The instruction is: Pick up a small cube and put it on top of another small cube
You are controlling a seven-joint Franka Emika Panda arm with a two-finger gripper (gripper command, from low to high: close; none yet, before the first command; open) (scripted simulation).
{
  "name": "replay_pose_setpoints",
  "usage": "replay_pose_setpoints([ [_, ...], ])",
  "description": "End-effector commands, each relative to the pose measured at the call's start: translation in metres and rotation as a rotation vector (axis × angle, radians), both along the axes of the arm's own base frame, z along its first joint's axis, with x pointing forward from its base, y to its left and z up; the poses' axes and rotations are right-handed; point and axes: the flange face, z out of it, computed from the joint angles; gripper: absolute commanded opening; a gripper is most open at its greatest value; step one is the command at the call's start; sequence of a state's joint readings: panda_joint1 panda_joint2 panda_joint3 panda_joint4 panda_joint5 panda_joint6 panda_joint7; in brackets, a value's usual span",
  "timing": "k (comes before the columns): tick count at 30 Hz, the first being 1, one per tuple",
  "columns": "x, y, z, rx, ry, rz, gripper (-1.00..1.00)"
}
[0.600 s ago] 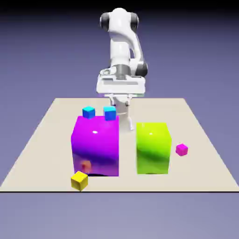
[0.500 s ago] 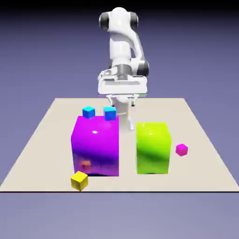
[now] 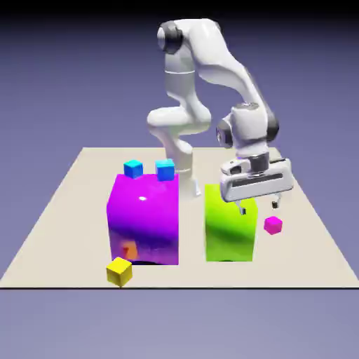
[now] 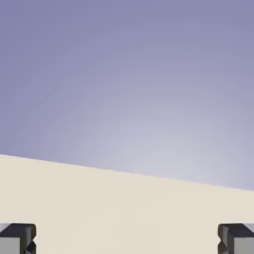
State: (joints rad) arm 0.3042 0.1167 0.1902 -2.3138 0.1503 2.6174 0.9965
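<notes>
Beige table, white arm. Big blocks: magenta-purple, lime green. Small cubes: pink, yellow, two blue.

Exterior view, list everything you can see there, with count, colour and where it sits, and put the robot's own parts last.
table: one, beige, under everything.
large block: one, purple-magenta, the exterior view's left of middle.
large green block: one, lime, right of the purple one.
small blue cubes: two, showing just above the purple block's top edge.
small yellow cube: one, at the near edge, left.
small pink cube: one, magenta, right of the green block.
arm: one, white, reaching from the far edge.
hand: one, open, empty, above the pink cube.
</notes>
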Motion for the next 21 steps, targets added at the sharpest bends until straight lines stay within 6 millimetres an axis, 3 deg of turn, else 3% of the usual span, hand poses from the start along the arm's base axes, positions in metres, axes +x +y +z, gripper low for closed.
replay_pose_setpoints([
  [1,-0.001,0.013,-0.011,-0.001,0.039,0.006,0.00],
  [5,-0.017,0.072,-0.056,-0.015,0.199,0.044,0.00],
  [9,-0.058,0.119,-0.107,-0.101,0.401,0.130,0.00],
  [14,-0.116,0.138,-0.143,-0.269,0.602,0.271,0.00],
  [17,-0.142,0.132,-0.147,-0.381,0.666,0.356,0.00],
  [18,-0.142,0.132,-0.147,-0.381,0.666,0.356,0.00],
  [21,-0.162,0.121,-0.199,-0.381,0.665,0.355,0.00],
])
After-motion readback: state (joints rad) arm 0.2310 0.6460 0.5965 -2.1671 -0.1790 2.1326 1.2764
